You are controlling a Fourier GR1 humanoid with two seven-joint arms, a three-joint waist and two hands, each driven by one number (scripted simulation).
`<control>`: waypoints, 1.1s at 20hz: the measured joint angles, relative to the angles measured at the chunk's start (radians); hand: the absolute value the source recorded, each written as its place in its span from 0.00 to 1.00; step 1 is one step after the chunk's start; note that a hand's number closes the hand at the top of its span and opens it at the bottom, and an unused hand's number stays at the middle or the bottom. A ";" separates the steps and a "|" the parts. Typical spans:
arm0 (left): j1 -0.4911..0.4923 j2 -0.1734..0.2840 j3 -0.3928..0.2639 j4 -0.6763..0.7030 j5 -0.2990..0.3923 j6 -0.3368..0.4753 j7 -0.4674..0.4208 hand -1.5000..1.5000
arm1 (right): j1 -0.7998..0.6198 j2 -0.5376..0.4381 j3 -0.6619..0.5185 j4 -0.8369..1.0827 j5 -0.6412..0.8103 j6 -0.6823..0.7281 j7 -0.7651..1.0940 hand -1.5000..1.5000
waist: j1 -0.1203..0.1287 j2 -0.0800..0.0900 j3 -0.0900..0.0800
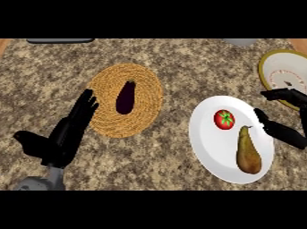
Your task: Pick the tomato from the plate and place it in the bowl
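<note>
Head view shows the right hand (289,129) with fingers spread beside the plate (205,134), where the tomato (224,119) sits close to a pear (248,154); closing could nudge either fruit before reaching the bowl (301,71).

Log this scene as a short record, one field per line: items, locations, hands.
tomato: red, on the white plate, upper part
pear: on the same plate, below and right of the tomato
bowl: white with yellow rim, upper right, holds no tomato
mat: woven, round, counter centre
eggplant: dark, lying on the mat
left hand: open, at the mat's left edge
right hand: open, over the plate's right rim, holding nothing
</note>
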 measured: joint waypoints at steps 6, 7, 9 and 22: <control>-0.044 -0.026 -0.027 0.005 0.004 -0.023 0.055 0.50 | 0.100 -0.016 0.085 -0.017 0.108 0.035 -0.194 0.00 | 0.011 -0.007 0.002; -0.054 -0.025 -0.021 0.013 0.008 -0.030 0.058 0.50 | 0.101 -0.029 0.105 -0.039 0.142 0.037 -0.179 0.00 | 0.011 -0.007 0.001; -0.057 -0.026 -0.022 0.016 0.008 -0.037 0.057 0.50 | 0.107 -0.079 0.127 -0.078 0.225 0.035 -0.126 0.00 | 0.011 -0.009 0.000; -0.078 -0.041 -0.015 0.038 0.007 -0.069 0.055 0.50 | -0.096 -0.158 0.280 -0.291 0.463 0.354 0.635 0.00 | 0.030 -0.009 -0.001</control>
